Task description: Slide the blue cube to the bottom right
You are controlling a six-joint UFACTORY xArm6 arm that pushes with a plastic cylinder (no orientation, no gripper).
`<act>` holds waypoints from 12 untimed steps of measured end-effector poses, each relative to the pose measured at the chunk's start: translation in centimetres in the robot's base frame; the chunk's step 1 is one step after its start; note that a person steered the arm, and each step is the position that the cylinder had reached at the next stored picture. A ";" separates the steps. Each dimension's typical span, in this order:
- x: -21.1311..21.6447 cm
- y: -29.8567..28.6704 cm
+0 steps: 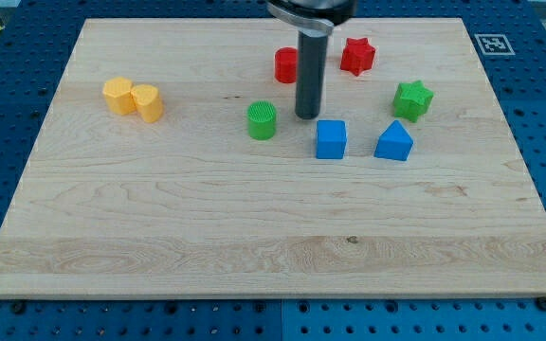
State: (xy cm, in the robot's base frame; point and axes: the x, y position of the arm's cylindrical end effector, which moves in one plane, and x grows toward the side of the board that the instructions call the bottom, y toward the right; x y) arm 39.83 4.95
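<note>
My tip, the lower end of the dark rod serving as end effector, held nothing and rested on the pale wooden tabletop, just beyond the blue cube and slightly to its left. A green cylinder stood to the tip's left, a red cylinder behind the rod. Right of the cube lay a blue pointed block; farther off, a green star and red star. Two yellow blocks touched at far left.

Blue cube: a small solid block of plain blue, resting flat on one face, upright, one side face turned toward the view's bottom. It lies slightly right of the board's centre, in the upper half.
</note>
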 end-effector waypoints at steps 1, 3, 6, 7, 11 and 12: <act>1.7 1.7; 2.6 1.5; 9.2 -0.6; 11.4 -0.7; 13.7 3.0; 14.5 5.2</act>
